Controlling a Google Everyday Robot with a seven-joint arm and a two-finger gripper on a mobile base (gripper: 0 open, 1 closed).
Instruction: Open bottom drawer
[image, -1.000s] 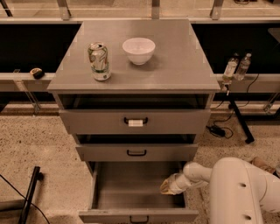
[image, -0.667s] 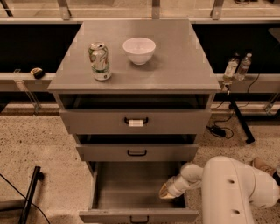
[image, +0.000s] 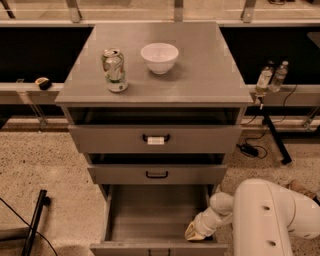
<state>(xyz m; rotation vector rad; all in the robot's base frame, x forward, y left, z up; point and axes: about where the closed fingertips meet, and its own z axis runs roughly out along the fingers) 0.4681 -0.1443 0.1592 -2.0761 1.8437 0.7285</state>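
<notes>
Item: bottom drawer (image: 150, 217), lowest of three in the grey cabinet (image: 210, 80).

Position: stands well out toward the camera. Its front panel lies at the lower edge of the view, and its box is open to sight below the middle drawer (image: 200, 174).

Finish: flat grey front, grey floor and side walls. I see nothing in it but my own tool. The handle is all but cut off by the edge of the view.

Tool: gripper (image: 196, 231), down inside the box at the right front corner, close to the right wall and just behind the front panel. It is together; I cannot tell whether it touches the panel. The white arm (image: 270, 220) comes in from the lower right.

Step in hand, by my judgement: the pull is at or near its end.
- Any further draw should run straight along the runners, since contact this far right of centre could rack the box.
- I ease off before the stop.
- I then lift clear of the wall and front before swinging away, so the drawer is not nudged back.

Also present: top drawer (image: 210, 139) with a white tag (image: 155, 141) on its handle. A can (image: 114, 69) and a bowl (image: 159, 57) sit on the cabinet top, well apart from the work.
</notes>
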